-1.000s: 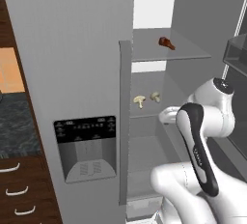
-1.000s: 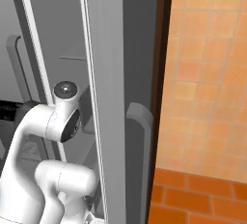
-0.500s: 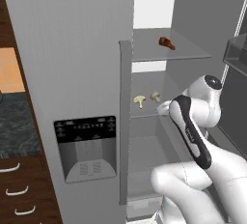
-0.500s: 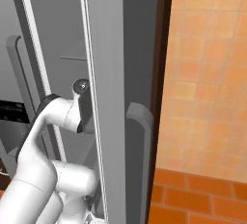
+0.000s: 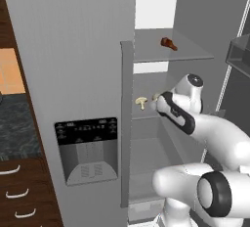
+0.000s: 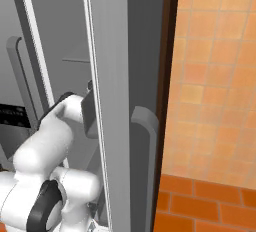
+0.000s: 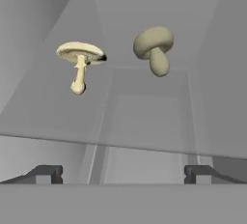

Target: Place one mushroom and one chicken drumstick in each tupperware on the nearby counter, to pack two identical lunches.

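Left base view: the arm reaches into the open fridge toward its middle glass shelf (image 5: 146,116). A pale mushroom (image 5: 141,102) lies just ahead of the hand, and a drumstick (image 5: 168,43) rests on the upper shelf (image 5: 195,52), well above it. The counter (image 5: 17,133) lies far off to the left.

Right base view: the fridge door (image 6: 112,101) hides the hand.

Hand view: the pincer (image 7: 123,174) is spread wide and holds nothing. The flat-capped mushroom (image 7: 79,63) sits ahead to the left, and a rounder mushroom (image 7: 154,49) ahead to the right, both beyond the fingertips (image 7: 48,174). Bare shelf lies between.
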